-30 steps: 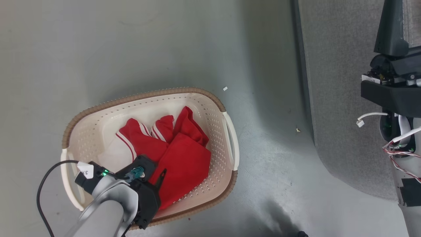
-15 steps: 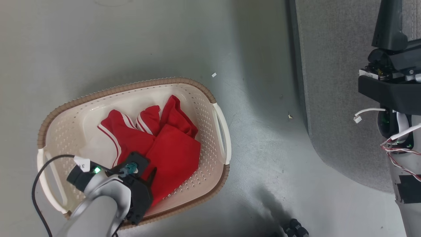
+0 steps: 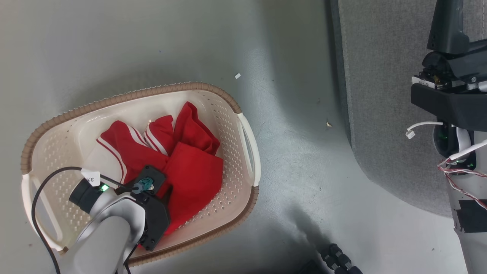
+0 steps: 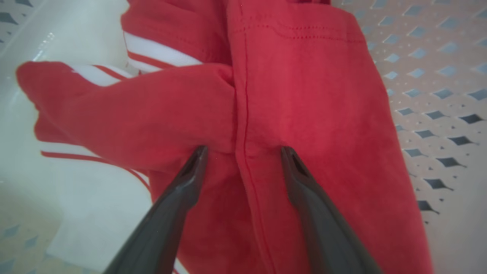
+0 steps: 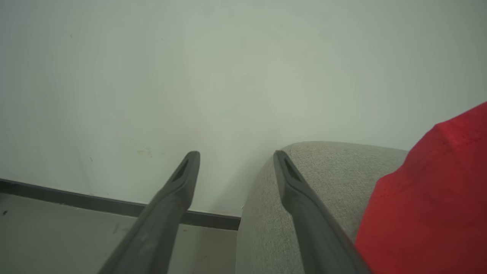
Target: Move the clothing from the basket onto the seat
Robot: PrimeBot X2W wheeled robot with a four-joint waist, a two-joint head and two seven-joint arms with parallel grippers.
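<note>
Red clothing (image 3: 190, 167) with white stripes lies bunched in the cream basket (image 3: 125, 95) on the floor at the left. My left arm (image 3: 114, 228) reaches down into the basket. In the left wrist view my left gripper (image 4: 243, 150) is open, its fingertips resting on the clothing (image 4: 304, 95) either side of a seam. The grey seat (image 3: 380, 114) stands at the right, with my right arm (image 3: 452, 102) over it. My right gripper (image 5: 236, 153) is open and holds nothing, pointing past the seat (image 5: 323, 171) at a wall. Another piece of red clothing (image 5: 430, 198) lies on the seat.
Bare grey floor (image 3: 296, 160) separates the basket from the seat. Small scraps (image 3: 237, 76) lie on it. A dark ribbed hose (image 3: 338, 262) shows at the bottom edge. The basket's perforated wall (image 4: 437, 76) is close on the right of my left gripper. A dark skirting (image 5: 76, 198) runs along the wall.
The head camera has moved, so the whole picture has shifted left and up. My left gripper has sunk a little lower onto the clothing. Both grippers stay open.
</note>
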